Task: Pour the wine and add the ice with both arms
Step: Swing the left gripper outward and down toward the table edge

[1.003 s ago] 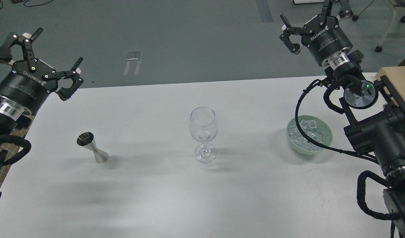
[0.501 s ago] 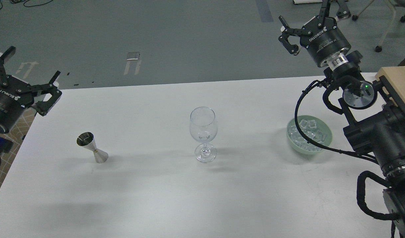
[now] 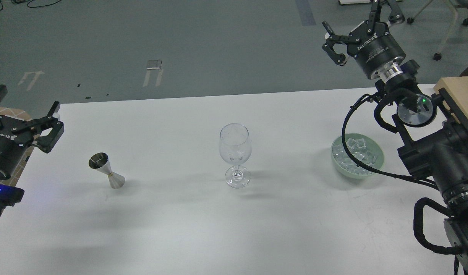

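Both pincers, left (image 3: 25, 110) and right (image 3: 361, 19), gape open, holding nothing. The ice (image 3: 358, 152) sits in the green bowl (image 3: 337, 164) on the desk (image 3: 180, 229), right of the glass (image 3: 235, 152).

The right gripper (image 3: 361, 26) carries the white word "ROBOTIQ" on its round black body, running slantwise along the side that faces the camera. Below that word, on the same body, sit further lines of small white print, too small to read. The left gripper (image 3: 25, 116) carries the same white "ROBOTIQ" mark on its black body at the left edge of the view, partly cut off by that edge, so only some of the letters show. No other readable text, number or sign appears anywhere else in the head view.
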`<act>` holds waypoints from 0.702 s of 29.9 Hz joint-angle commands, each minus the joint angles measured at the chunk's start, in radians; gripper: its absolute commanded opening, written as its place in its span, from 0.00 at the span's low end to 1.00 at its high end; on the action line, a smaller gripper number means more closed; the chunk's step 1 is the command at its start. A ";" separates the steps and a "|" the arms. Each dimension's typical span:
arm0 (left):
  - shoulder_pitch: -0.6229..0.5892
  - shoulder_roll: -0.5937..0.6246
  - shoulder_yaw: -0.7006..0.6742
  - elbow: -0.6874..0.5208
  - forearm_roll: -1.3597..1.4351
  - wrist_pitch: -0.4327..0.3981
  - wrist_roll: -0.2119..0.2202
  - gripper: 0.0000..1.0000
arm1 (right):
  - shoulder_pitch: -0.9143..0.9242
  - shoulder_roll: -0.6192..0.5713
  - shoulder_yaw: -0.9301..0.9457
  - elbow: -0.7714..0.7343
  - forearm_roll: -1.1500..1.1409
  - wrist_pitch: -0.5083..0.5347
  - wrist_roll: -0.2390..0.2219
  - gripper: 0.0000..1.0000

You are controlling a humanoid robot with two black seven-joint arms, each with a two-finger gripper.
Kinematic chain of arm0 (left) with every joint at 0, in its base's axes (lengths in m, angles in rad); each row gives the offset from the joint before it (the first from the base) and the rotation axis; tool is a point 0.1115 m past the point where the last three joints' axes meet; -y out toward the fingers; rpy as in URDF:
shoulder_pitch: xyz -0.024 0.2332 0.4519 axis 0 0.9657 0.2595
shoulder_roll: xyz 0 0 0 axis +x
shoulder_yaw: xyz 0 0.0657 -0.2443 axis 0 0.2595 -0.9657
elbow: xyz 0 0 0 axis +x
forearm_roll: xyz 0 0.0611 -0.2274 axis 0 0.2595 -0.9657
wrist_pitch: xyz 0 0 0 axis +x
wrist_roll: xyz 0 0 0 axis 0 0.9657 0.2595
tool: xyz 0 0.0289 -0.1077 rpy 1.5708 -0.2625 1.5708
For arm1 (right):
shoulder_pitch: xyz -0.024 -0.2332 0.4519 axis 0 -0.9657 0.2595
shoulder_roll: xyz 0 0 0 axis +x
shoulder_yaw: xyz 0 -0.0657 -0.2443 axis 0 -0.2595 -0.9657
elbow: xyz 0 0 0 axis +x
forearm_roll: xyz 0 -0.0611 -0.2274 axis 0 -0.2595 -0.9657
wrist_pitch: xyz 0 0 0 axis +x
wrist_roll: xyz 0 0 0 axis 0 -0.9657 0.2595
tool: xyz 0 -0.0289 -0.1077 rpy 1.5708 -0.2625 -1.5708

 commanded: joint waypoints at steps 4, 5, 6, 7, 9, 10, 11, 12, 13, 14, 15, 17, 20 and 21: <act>0.069 -0.076 -0.016 -0.009 0.000 -0.020 0.000 0.98 | 0.000 0.006 0.000 -0.014 0.000 0.000 0.000 1.00; 0.080 -0.083 -0.016 -0.009 0.000 -0.025 0.000 0.98 | 0.000 0.006 -0.002 -0.014 0.000 0.000 0.000 1.00; 0.104 -0.100 -0.014 -0.012 0.000 -0.039 0.000 0.98 | 0.000 0.006 0.000 -0.017 0.000 0.000 0.000 1.00; 0.115 -0.105 -0.014 -0.014 0.000 -0.045 0.000 0.98 | 0.000 0.006 0.000 -0.017 0.000 0.000 0.000 1.00; 0.160 -0.120 -0.016 -0.029 0.000 -0.069 0.002 0.98 | 0.000 0.008 0.000 -0.017 0.000 0.000 0.000 1.00; 0.174 -0.125 -0.016 -0.032 0.000 -0.077 0.000 0.98 | 0.000 0.009 0.000 -0.015 0.000 0.000 0.000 1.00; 0.198 -0.135 -0.014 -0.037 0.000 -0.088 0.000 0.98 | -0.002 0.011 0.000 -0.015 0.000 0.000 0.000 1.00; 0.207 -0.143 -0.013 -0.037 0.000 -0.095 0.000 0.98 | -0.002 0.011 0.000 -0.014 0.000 0.000 0.000 1.00; 0.217 -0.151 -0.011 -0.039 0.000 -0.102 0.002 0.98 | -0.002 0.011 0.000 -0.014 0.000 0.000 0.000 1.00; 0.238 -0.165 -0.010 -0.043 0.000 -0.117 0.002 0.98 | 0.000 0.011 0.000 -0.012 0.000 0.000 0.000 1.00; 0.256 -0.172 -0.011 -0.051 0.000 -0.132 0.002 0.98 | 0.000 0.011 0.001 -0.011 0.000 0.000 0.000 1.00; 0.279 -0.174 -0.013 -0.054 0.000 -0.148 0.002 0.98 | 0.000 0.011 0.002 -0.012 0.000 0.000 0.000 1.00; 0.312 -0.180 -0.011 -0.058 0.000 -0.165 0.002 0.98 | 0.000 0.013 0.002 -0.011 0.000 0.000 0.000 1.00; 0.319 -0.182 -0.011 -0.058 0.000 -0.168 0.002 0.98 | 0.000 0.014 0.002 -0.011 0.000 0.000 0.002 1.00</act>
